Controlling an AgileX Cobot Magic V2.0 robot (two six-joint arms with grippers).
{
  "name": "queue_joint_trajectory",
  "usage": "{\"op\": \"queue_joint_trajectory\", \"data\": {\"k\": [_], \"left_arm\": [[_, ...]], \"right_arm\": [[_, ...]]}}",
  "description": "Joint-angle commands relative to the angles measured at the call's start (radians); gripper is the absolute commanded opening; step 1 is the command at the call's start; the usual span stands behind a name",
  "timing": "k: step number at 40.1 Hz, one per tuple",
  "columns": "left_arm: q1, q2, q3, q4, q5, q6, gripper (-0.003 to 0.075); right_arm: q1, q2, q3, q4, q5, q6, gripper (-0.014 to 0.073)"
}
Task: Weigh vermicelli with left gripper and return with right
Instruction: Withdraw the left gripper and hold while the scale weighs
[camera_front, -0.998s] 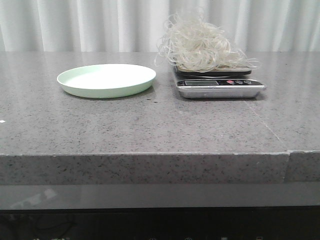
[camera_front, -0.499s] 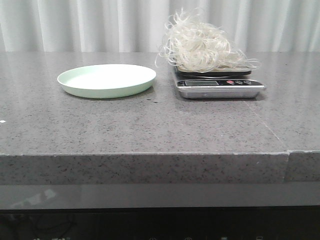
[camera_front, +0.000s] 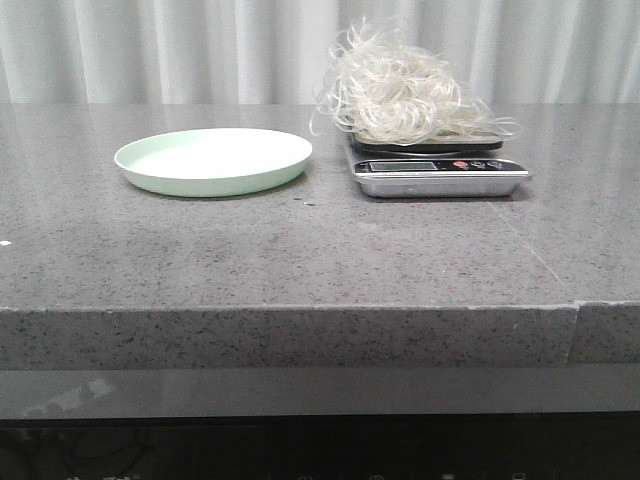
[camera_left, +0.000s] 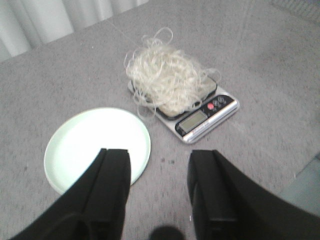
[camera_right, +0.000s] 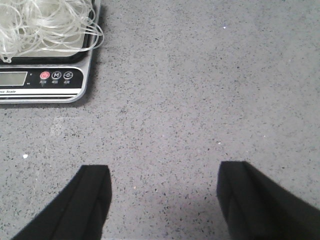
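Vermicelli (camera_front: 398, 92) heaped on scale (camera_front: 440, 176); green plate (camera_front: 213, 160) beside it empty. Left gripper (camera_left: 160, 187) fingers apart, right gripper (camera_right: 162, 200) fingers apart, above bench (camera_front: 300, 250).

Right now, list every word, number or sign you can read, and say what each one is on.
"M": middle button of the kitchen scale.
"Scale": end of a small line under its display; the rest is cut off.
Display digits: too faint to read.
"-0-": right button of the scale.
Labels under the buttons: too small.

I see a grey speckled stone table (camera_front: 300, 250) with a thick front edge | pale pleated curtains (camera_front: 200, 50) behind it | soft, even light | a seam line at the table's right.
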Motion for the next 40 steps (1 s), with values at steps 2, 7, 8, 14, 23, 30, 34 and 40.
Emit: {"op": "queue_joint_trajectory", "data": {"k": [2,7,8,14,23,30,34,40], "left_arm": [[-0.001,-0.15,0.123,-0.001,-0.112,0.002,0.0376],[-0.001,-0.301,0.258,-0.001,-0.115,0.002,0.0376],[-0.001,-0.334,0.284,-0.001,-0.115,0.002,0.0376],[-0.03,-0.477,0.4,-0.001,-0.113,0.002,0.0376],[-0.03,-0.617,0.499,-0.001,-0.113,0.002,0.0376],[-0.03,-0.625,0.502,-0.001,-0.11,0.002,0.0376],[-0.03,-0.625,0.502,-0.001,-0.11,0.002,0.0376],[-0.03,-0.625,0.502,-0.001,-0.11,0.002,0.0376]], "right_arm": [[-0.002,0.004,-0.032,0.0,-0.055,-0.008,0.0563],[-0.002,0.004,-0.032,0.0,-0.055,-0.008,0.0563],[-0.002,0.004,-0.032,0.0,-0.055,-0.008,0.0563],[-0.002,0.004,-0.032,0.005,-0.053,-0.008,0.0563],[0.066,0.016,-0.044,0.081,-0.045,-0.063,0.0563],[0.181,0.094,-0.134,0.084,0.0,-0.069,0.0563],[0.231,0.155,-0.195,0.084,0.01,-0.069,0.0563],[0.293,0.262,-0.308,0.084,0.015,-0.076,0.0563]]}}
